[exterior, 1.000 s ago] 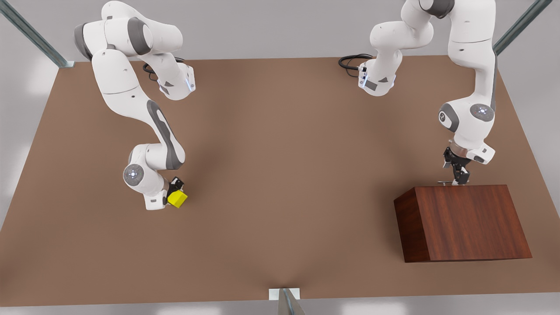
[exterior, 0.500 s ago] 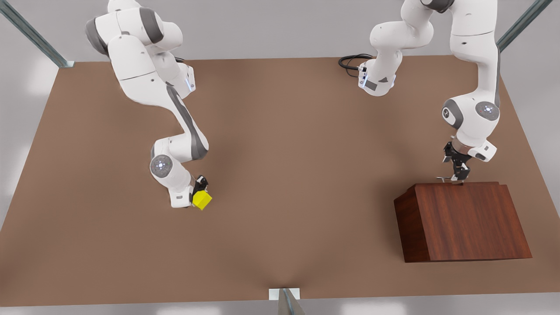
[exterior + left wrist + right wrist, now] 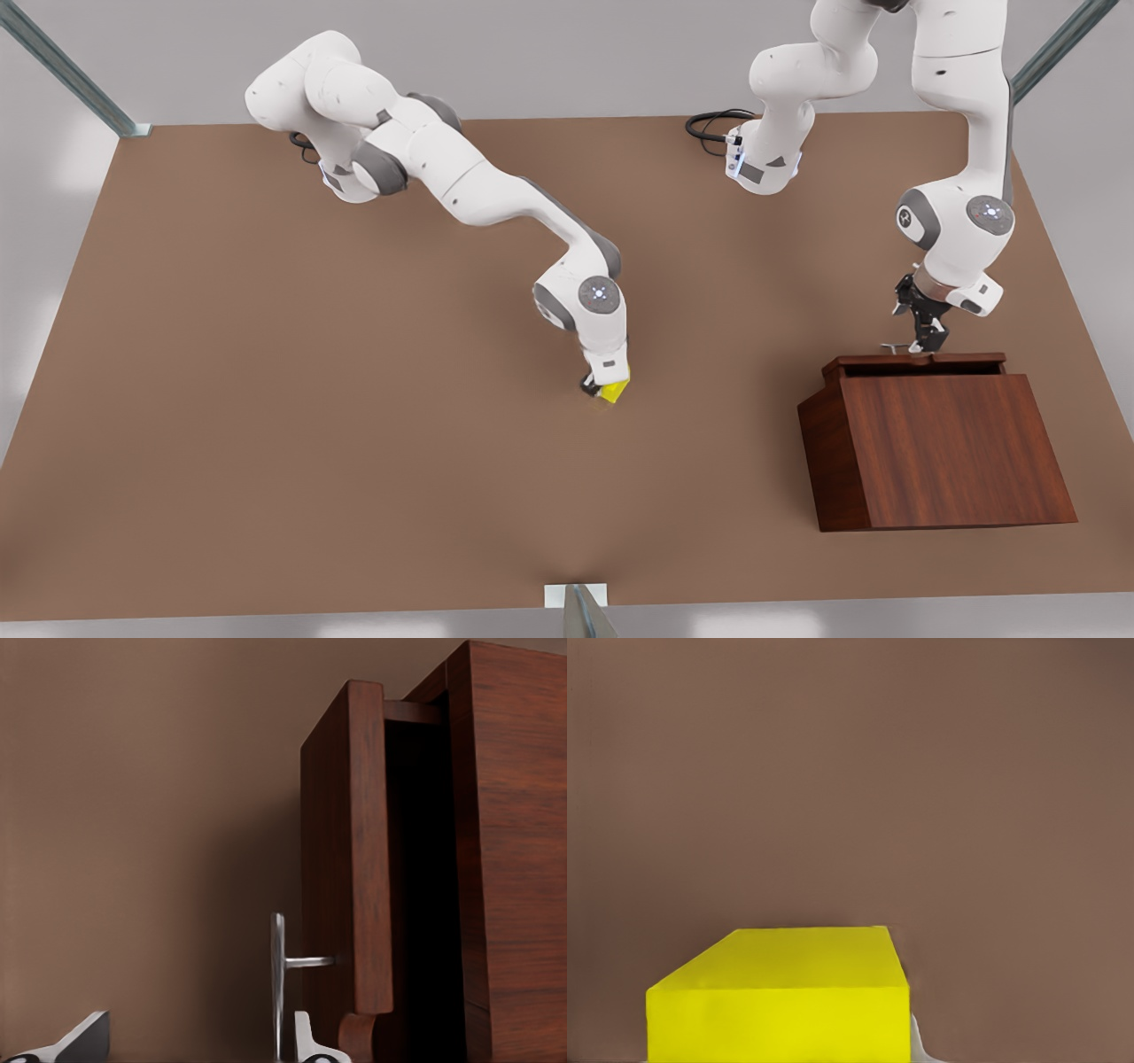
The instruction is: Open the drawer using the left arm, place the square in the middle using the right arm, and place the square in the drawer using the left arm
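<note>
A: Front view first. What do you see?

B: The left gripper (image 3: 921,341) sits at the drawer (image 3: 921,365) handle, at about three o'clock on the table (image 3: 221,399). The drawer is pulled a little way out of the wooden box (image 3: 948,452). The right gripper (image 3: 604,386) is near the table's centre, clamped on the yellow cube (image 3: 613,391), low over the surface.

A: And the left wrist view?

B: The drawer front (image 3: 347,850) stands clear of the box (image 3: 514,850), with a dark gap between. The silver handle (image 3: 280,988) runs between two fingertips (image 3: 306,1041), but I cannot tell whether they press on it.

A: Right wrist view?

B: The cube (image 3: 780,997) sits close under the camera with bare table (image 3: 850,771) beyond it.

A: What could go wrong?

B: If the grip on that slim bar is loose, the left gripper might slip off and leave the drawer too narrow for the cube. And releasing the cube above the surface, rather than on it, could let it tumble away from the middle.
</note>
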